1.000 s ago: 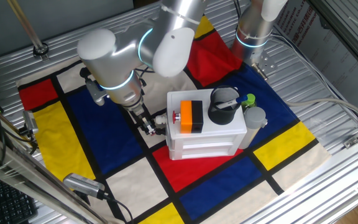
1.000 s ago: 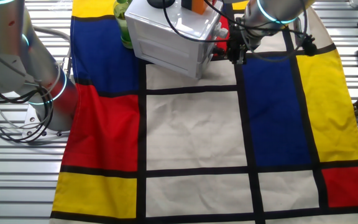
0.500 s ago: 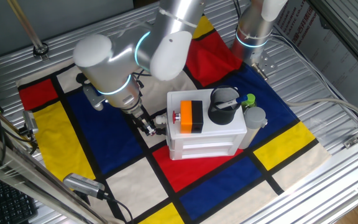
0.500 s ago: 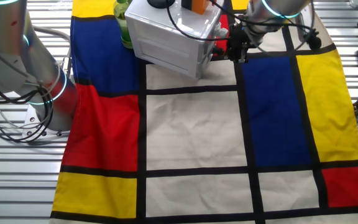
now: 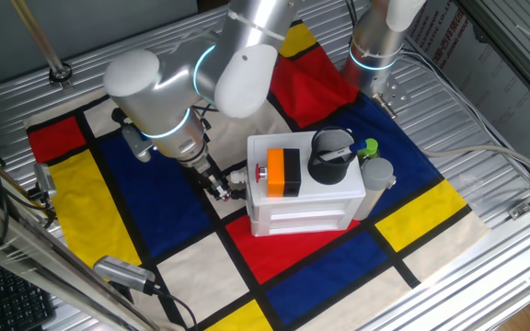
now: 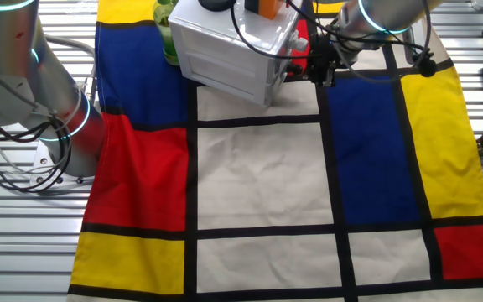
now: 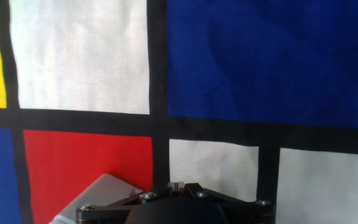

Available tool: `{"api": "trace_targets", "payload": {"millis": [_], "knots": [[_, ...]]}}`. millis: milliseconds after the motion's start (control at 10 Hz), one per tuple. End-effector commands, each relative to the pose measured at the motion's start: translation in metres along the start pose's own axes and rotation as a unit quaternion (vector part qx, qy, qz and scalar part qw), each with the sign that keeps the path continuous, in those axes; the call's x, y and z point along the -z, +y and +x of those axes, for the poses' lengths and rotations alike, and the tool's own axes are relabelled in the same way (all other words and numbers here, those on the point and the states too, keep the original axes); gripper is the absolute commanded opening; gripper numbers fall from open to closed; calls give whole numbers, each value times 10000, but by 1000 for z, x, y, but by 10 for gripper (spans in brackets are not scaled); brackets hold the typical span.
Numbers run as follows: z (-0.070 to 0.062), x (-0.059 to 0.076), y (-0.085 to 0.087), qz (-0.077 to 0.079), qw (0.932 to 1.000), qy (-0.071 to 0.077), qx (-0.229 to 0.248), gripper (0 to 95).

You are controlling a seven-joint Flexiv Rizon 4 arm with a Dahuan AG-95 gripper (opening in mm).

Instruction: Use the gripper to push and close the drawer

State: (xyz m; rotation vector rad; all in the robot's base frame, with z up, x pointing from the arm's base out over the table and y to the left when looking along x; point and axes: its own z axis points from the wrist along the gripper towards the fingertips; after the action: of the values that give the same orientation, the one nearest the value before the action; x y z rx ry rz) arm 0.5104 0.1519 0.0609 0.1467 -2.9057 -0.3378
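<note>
**Robot hand is sitting at the end of the little white cabinet**

The gripper is hanging low, right beside the left end of the small white cabinet. Its black tip is pointing mostly down at the cloth, beside the end face, where a small knob is sticking out. The fingers are closed. It is not holding anything that I can see.

The drawer is part of that cabinet. From the other fixed view, it looks nearly all the way in, but I cannot tell for sure. In the hand view only a pale corner is showing at the bottom, so the camera is not helping much.

To do this step well, the gripper should be pushing straight along the drawer, slow and steady. A crooked push could be turning the whole cabinet, since it is only sitting on cloth. The push should be stopping once the drawer front is flat with the cabinet.

An orange-and-black block and a black cup are sitting on top, so a hard shove could be shaking them.

The cloth is covered in red, blue, yellow and white squares with black lines. It is lying on a ribbed metal table. A second silver arm is standing at the back.
</note>
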Motion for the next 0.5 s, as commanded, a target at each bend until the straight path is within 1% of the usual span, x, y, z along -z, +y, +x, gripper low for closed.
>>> {"api": "trace_targets", "payload": {"millis": [100,500], "knots": [[0,-1,2,-6,10000,17,-36,0],[0,-3,5,-9,10000,8,-31,0]]}}
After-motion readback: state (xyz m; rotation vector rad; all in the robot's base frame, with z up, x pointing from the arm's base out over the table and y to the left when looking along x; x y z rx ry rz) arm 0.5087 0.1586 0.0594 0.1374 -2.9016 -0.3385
